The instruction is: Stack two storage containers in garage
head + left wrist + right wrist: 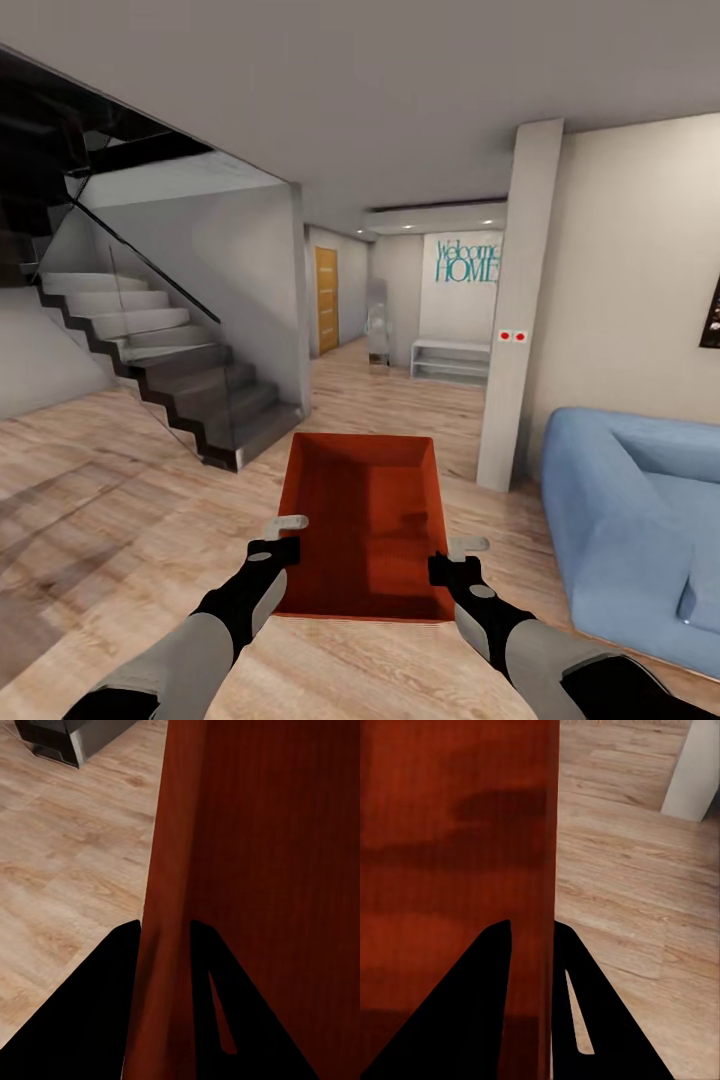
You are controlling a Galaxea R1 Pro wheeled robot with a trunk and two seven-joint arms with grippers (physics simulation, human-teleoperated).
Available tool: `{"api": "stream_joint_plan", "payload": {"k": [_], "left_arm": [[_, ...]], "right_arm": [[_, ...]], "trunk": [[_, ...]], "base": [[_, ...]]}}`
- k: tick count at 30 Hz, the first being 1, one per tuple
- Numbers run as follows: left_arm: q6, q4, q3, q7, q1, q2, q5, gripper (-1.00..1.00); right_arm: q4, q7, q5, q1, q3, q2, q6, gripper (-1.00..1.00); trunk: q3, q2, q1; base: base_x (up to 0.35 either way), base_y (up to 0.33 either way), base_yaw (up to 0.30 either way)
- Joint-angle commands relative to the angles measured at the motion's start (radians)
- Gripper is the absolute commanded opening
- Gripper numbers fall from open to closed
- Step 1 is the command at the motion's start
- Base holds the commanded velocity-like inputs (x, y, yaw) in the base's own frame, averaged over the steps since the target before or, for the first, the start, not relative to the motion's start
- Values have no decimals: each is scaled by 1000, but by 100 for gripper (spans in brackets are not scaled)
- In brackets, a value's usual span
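An orange-red storage container hangs level above the light wood floor of the living room, held between both arms. My left gripper is shut on its left wall, and in the left wrist view the dark fingers straddle that thin wall of the container. My right gripper is shut on the right wall; the right wrist view shows one of its fingers on each side of the container. The bin is open-topped and holds nothing.
A blue sofa stands close on the right. A white pillar rises ahead right, a staircase with a glass rail ahead left. Between them a hallway leads to an orange door and a white bench.
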Motion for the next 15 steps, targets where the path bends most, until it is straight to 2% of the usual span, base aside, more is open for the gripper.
{"api": "stream_joint_plan", "payload": {"k": [1, 15], "left_arm": [[7, -3, 58, 12, -1, 41, 3, -100], [7, -4, 58, 12, -1, 42, 4, -100]], "right_arm": [[-1, -7, -5, 0, -33, -2, -3, -100], [-1, -7, -5, 3, -33, -2, -4, -100]], "trunk": [[-2, -1, 1], [-2, -1, 1]], "base": [[322, 0, 0], [322, 0, 0]]}}
